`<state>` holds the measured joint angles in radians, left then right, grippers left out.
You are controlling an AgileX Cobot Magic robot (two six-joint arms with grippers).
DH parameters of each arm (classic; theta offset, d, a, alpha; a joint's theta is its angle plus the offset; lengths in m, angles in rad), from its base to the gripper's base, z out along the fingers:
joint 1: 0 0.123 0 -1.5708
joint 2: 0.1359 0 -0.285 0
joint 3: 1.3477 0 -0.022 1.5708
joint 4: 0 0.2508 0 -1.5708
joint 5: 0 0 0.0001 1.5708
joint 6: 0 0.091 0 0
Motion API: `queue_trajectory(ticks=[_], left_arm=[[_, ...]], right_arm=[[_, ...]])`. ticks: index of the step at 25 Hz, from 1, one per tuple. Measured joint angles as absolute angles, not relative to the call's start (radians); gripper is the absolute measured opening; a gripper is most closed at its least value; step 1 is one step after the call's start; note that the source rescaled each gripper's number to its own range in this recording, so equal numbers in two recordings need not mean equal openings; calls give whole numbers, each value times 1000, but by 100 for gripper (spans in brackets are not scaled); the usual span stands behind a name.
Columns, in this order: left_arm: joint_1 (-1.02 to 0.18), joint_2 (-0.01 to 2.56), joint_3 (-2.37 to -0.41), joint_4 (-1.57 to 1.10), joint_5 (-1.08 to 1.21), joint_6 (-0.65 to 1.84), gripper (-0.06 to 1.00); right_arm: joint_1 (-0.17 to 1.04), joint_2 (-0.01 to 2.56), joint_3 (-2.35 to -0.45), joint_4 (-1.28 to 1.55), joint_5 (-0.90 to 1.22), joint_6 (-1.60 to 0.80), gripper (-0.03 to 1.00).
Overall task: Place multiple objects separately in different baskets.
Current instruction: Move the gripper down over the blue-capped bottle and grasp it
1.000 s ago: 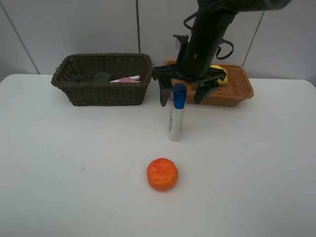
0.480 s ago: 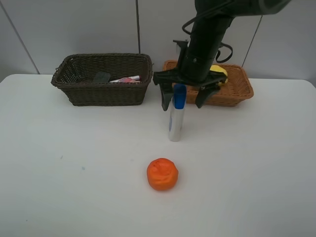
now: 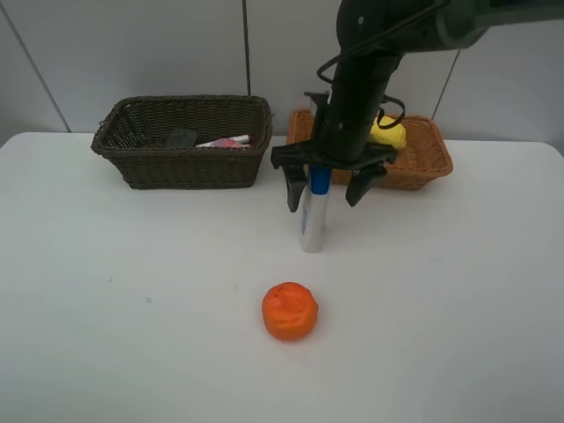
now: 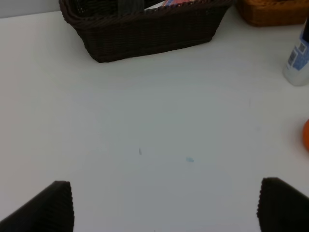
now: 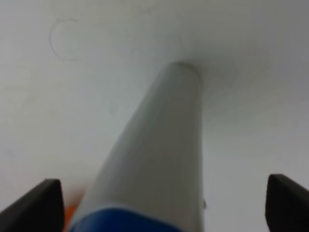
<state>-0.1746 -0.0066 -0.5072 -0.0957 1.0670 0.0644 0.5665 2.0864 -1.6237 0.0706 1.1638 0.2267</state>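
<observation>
A white blue-capped tube [image 3: 310, 225] stands upright on the white table. My right gripper [image 3: 324, 196] hangs open over it, one finger on each side of the blue cap, not touching. The right wrist view looks straight down the tube [image 5: 159, 145] between the spread fingertips [image 5: 41, 205]. An orange [image 3: 289, 310] lies nearer the front. The dark brown basket [image 3: 194, 167] holds a black eraser [image 3: 181, 138] and a pink bottle [image 3: 227, 142]. A lemon [image 3: 389, 132] sits in the light tan basket [image 3: 421, 167]. My left gripper [image 4: 164, 212] is open and empty above bare table.
Both baskets stand side by side along the back of the table. The left wrist view shows the dark basket [image 4: 145, 34], the tube [image 4: 297, 60] and a sliver of the orange [image 4: 306, 135] at its edge.
The right gripper has come down a little, so its open fingers now flank the tube's blue cap. Nothing else has moved.
</observation>
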Motion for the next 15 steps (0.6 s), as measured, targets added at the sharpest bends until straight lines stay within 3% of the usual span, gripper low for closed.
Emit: queue_trajectory(ticks=[3,5,7,9,10,15], left_arm=[[-175,-7,-507,-96,1067,64,100],[-175,-7,-507,-96,1067,64,100],[-175,-7,-507,-96,1067,64,100],[-175,-7,-507,-96,1067,64,100],[-175,-7,-507,-96,1067,64,100],[-175,-7,-507,-96,1067,64,100]], right_arm=[[567,2086,-1624,66,1155,227,97],[567,2086,-1624,63,1154,227,86],[567,2086,-1624,61,1157,227,60],[567,2085,-1624,59,1163,226,20],[567,2085,-1624,51,1168,224,8],[567,2085,-1635,48,1205,206,8]])
